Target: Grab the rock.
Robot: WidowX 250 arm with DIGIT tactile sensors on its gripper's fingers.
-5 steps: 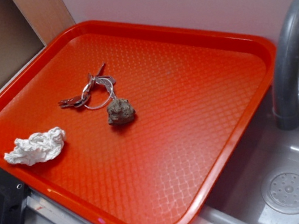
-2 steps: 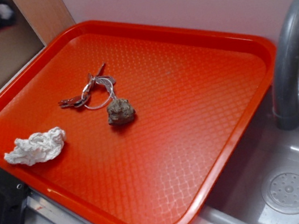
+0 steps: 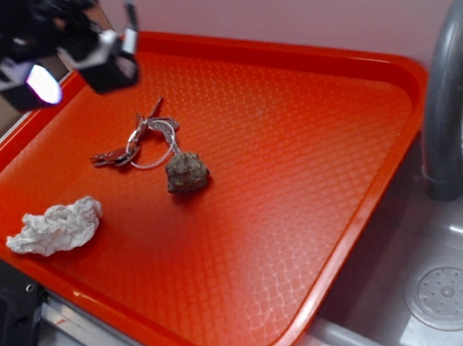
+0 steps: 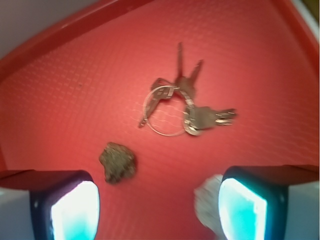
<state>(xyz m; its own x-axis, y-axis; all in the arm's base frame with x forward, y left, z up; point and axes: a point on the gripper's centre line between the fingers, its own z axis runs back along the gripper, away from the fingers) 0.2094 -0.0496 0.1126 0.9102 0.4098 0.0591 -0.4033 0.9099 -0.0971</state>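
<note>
The rock [image 3: 186,172] sits near the middle of the red tray [image 3: 344,207], a squat lump with no clear long axis, just beside the key ring [image 3: 139,141]. Bare tray lies on its other sides, the tissue [image 3: 55,227] well apart. The gripper [image 3: 73,73] hangs above the tray's far left edge, jaws spread wide and empty.

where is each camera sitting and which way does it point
Exterior: fixed above the tray's near corner, looking down across it toward the wall, sink at right; the tool shows at upper left, jaws apart.
Wrist: mounted on the arm, looking down between its two fingers at the tray.
Shared: the rock, the keys and the tissue.
</note>
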